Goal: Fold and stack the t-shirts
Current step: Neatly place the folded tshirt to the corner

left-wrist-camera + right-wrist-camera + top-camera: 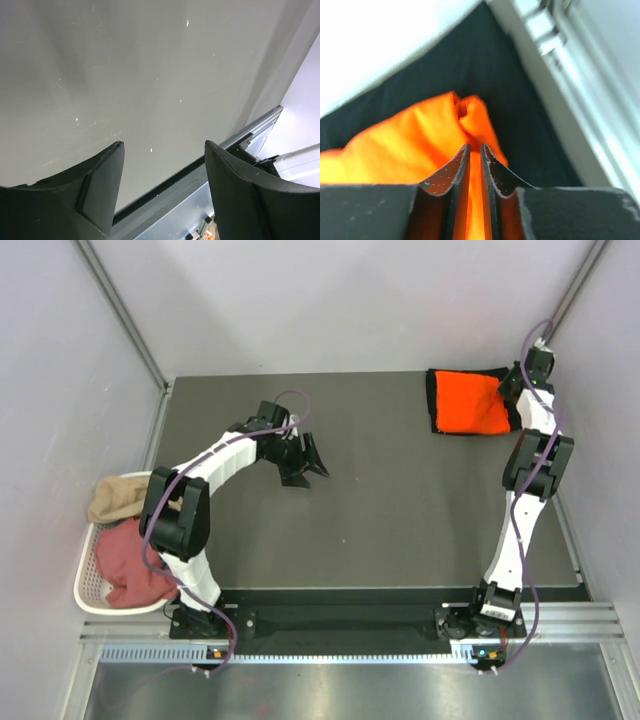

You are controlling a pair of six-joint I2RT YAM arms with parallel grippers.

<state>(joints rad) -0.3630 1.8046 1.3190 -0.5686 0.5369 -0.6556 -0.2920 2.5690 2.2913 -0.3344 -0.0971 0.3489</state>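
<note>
Right gripper [475, 148] clamps the orange shirt [405, 135]; keep your pull slow and square; left gripper [164, 146] gapes, well left of it.

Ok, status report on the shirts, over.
Left gripper open over table. Right gripper shut on orange shirt, atop black shirt. Tan shirt, pink shirt in basket. Nothing blocking.

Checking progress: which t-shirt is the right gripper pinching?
The orange t-shirt, atop a black t-shirt at the far right corner; the tan t-shirt and pink t-shirt lie in the basket.
</note>
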